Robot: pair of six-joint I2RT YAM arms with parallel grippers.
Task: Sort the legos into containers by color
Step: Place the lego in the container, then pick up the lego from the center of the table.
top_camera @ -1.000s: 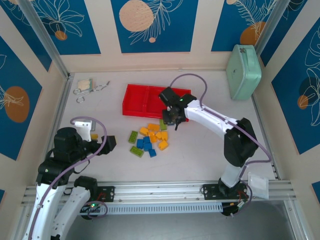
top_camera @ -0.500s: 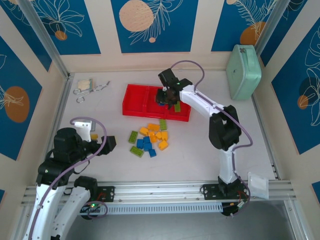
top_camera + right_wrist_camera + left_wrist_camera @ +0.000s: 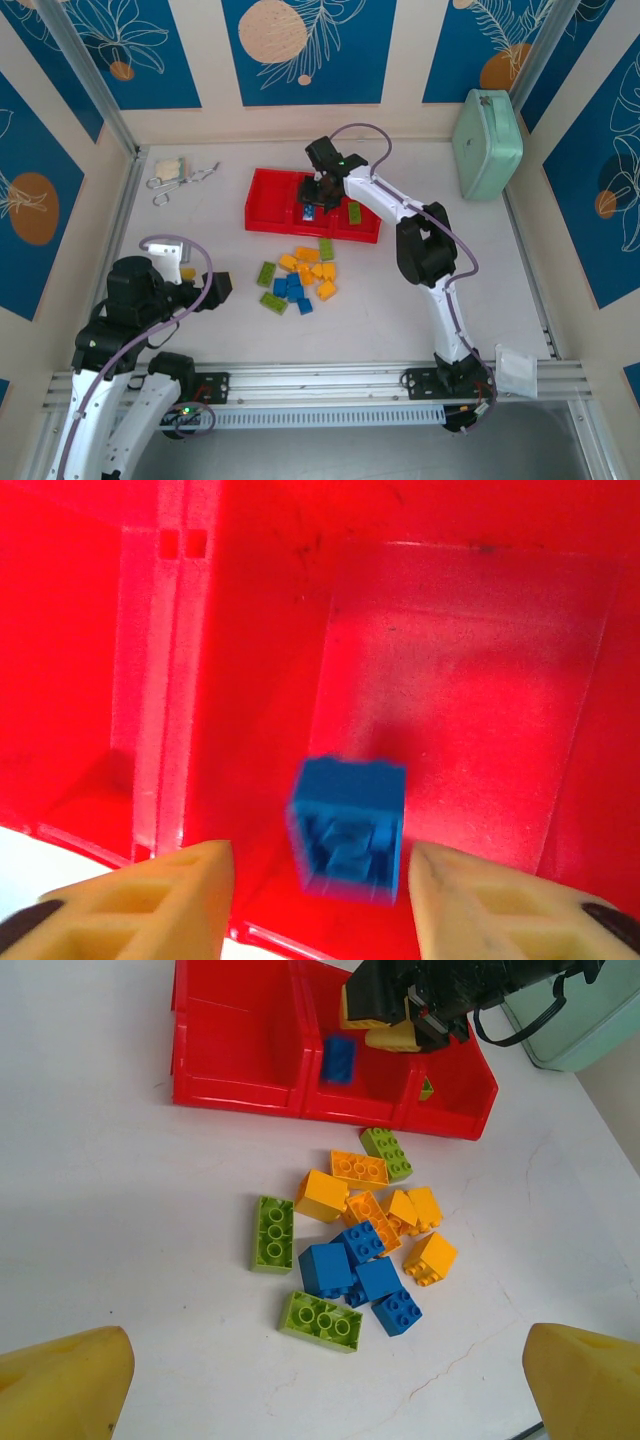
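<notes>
One blue brick (image 3: 347, 825) is sitting directly between the two fingers of the right gripper (image 3: 322, 895). Neither finger is touching it, and a clear gap is showing on each side. So this gripper is standing open and is holding nothing. The brick is looking blurred in both wrist views, so I cannot tell whether it is resting on the floor of the compartment or hanging just above it. Either way, it is inside the middle compartment (image 3: 460, 680) of the red tray (image 3: 235, 1095).

From above, the right arm is reaching forward over the tray and its gripper is hovering over this middle compartment. One green brick (image 3: 354, 212) is lying in the right compartment (image 3: 455, 1080), just beside the gripper. The left compartment (image 3: 235, 1020) is showing only its red floor.

About a dozen more bricks are lying in a loose pile (image 3: 365, 1235) on the white table (image 3: 120, 1210), near the front wall of the tray but apart from it. Orange-yellow, blue and light green ones are mixing there, many of them touching each other. Two green bricks are lying at the left and near edges of the pile.

The left gripper (image 3: 325, 1385) is staying well apart from the tray, to the left of the pile. Its two yellow fingers are standing wide open, with nothing between them.
</notes>
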